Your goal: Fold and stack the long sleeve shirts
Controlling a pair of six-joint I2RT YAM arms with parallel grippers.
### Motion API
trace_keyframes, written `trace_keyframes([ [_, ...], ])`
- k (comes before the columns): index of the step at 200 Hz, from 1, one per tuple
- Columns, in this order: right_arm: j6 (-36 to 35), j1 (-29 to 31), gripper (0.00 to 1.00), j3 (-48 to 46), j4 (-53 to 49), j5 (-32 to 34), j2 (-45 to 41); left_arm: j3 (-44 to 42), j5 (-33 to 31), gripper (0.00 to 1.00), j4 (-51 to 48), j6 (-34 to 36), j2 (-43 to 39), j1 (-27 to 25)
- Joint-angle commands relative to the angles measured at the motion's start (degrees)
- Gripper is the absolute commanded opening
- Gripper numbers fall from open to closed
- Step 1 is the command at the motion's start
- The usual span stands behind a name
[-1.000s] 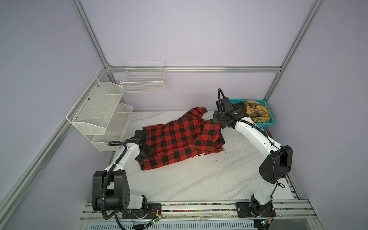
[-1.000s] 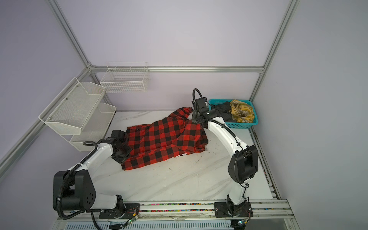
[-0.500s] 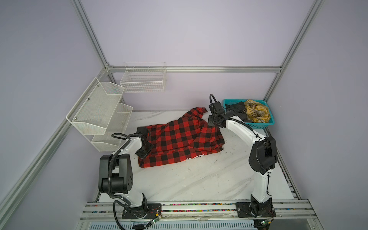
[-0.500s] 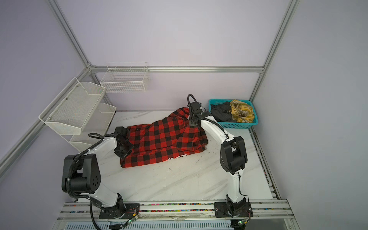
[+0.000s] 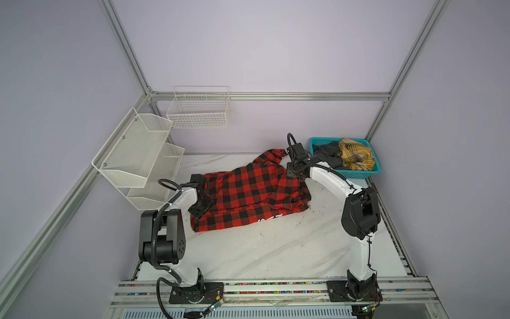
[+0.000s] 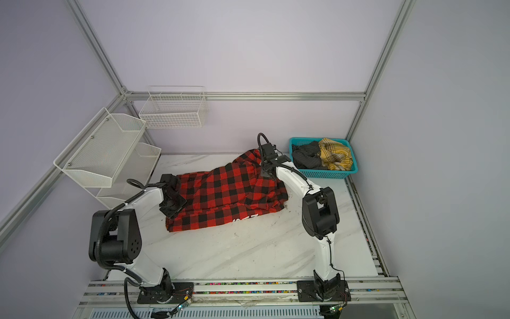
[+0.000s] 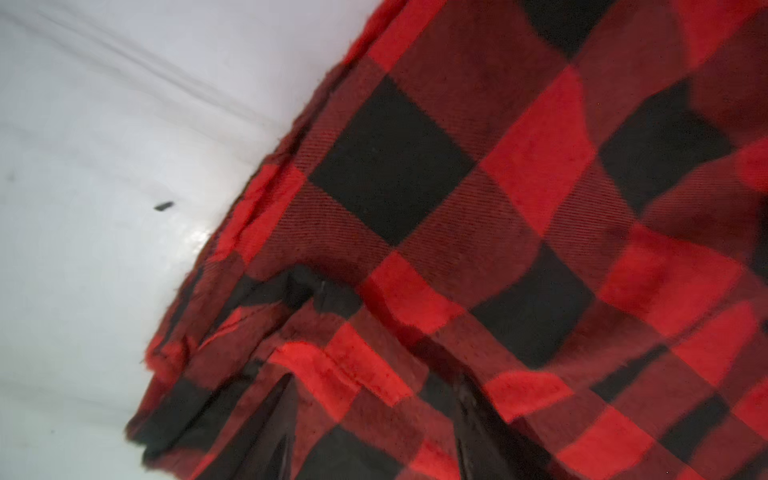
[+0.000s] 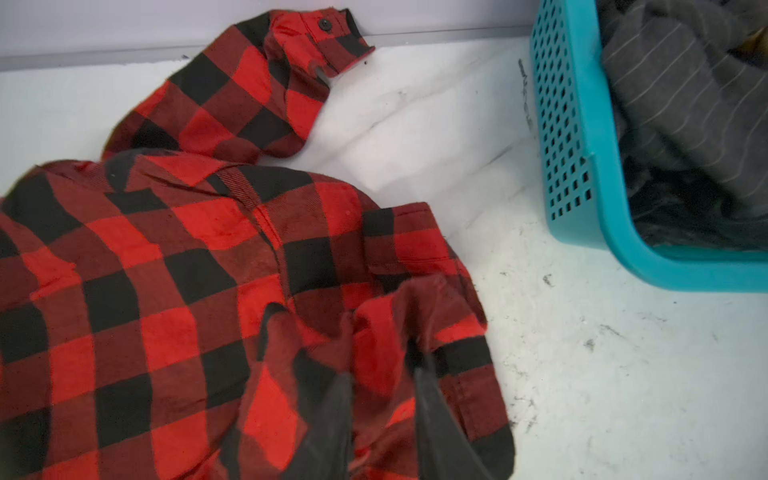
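Marble table, shirt lying across it, partly folded. Near end: my left gripper over the hem, jaws apart, cloth slack between. Farther: right gripper pinching a fold by the collar end. I judge a fold being released; next, free that pinch, then tuck the far sleeve.

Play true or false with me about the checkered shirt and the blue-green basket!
The checkered shirt lies on the white table. True.
The basket is empty. False: dark cloth and yellow plaid cloth lie in it.
The sleeve cuff has a dark button. True.
The basket stands on the shirt. False: it stands beside it, apart, on the table.
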Motion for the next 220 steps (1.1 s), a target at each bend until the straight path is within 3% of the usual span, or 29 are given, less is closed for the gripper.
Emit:
trace_keyframes([
  [1, -0.7, 2.3, 0.02, -0.1, 0.4, 0.8, -1.8, -1.0, 1.2, 0.57, -1.7, -1.2, -8.6, -1.7],
  [47, 0.7, 3.3, 0.00, 1.5, -1.9, 3.6, -1.3, -11.0, 3.9, 0.52, -0.6, -2.9, -16.5, -4.6],
  [58, 1.3, 2.2, 0.23, 2.6, -3.3, 5.6, -1.0, -13.4, 4.9, 0.50, 0.7, -2.7, -16.7, -4.7],
  [72, 1.0, -0.3, 0.53, 3.7, -4.0, 3.0, -0.7, -15.4, 5.4, 0.47, 2.2, -2.5, -16.7, -4.7],
  [82, 0.3, -1.9, 0.63, 5.8, -5.5, 0.5, 0.8, -16.1, 5.2, 0.46, 2.9, -2.4, -16.3, -4.6],
  [96, -0.7, -3.5, 0.66, 8.9, -8.1, -4.4, 4.1, -16.3, 5.6, 0.42, 4.0, -1.9, -15.1, -4.4],
  [117, -2.3, -4.8, 0.66, 9.3, -6.6, -9.4, 6.3, -16.0, 6.7, 0.40, 5.2, -1.7, -12.2, -4.3],
  [179, -1.2, -6.9, 0.62, 15.1, -5.3, -11.2, 15.2, -15.5, 7.2, 0.38, 6.8, -0.1, -7.2, -3.9],
  [199, -0.9, -7.2, 0.52, 15.9, -5.1, -11.9, 17.5, -15.2, 7.2, 0.37, 6.7, 0.8, -5.8, -3.8],
  [220, -0.7, -7.2, 0.24, 15.5, -4.8, -10.3, 17.3, -15.3, 6.8, 0.36, 6.7, 1.0, -5.3, -3.6],
])
